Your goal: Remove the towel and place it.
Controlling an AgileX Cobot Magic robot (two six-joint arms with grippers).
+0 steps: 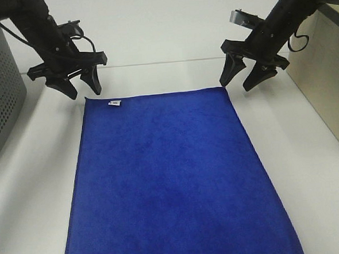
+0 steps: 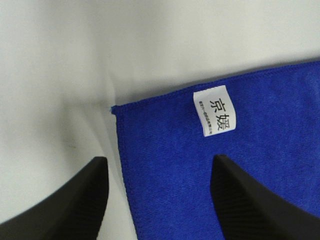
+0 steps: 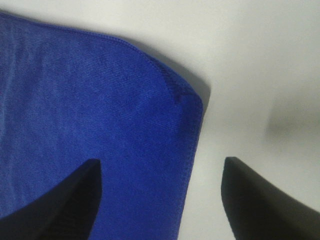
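The near end of the towel (image 1: 172, 178) runs out of the bottom of the high view, so where it ends cannot be seen. What shows lies flat and smooth on the white table (image 1: 324, 209), but for a slight crease and raised edge at the far right corner. By the look of it, nothing of the job is done yet: the towel has been neither picked up nor set anywhere else.

Further back, its far edge lies straight across the table, with a small white tag (image 1: 114, 103) just inside the far left corner.

The 2 grippers hang at those 2 far corners. The left gripper (image 1: 85, 90) is spread wide and holds nothing. Its wrist view shows the tagged corner lying between the 2 fingers, 1 over cloth and 1 over bare table. The right gripper (image 1: 236, 85) is spread wide too and is empty. Its wrist view shows the rounded far right corner framed in the same way. Neither seems to touch the cloth, though how high they sit above it cannot be told.

What is left, I judge, is everything: lower onto both corners, pinch them, lift and carry the towel to its place. That may be the grey basket (image 1: 1, 97) at the left or the beige box (image 1: 327, 77) at the right, but the pictures do not say which.
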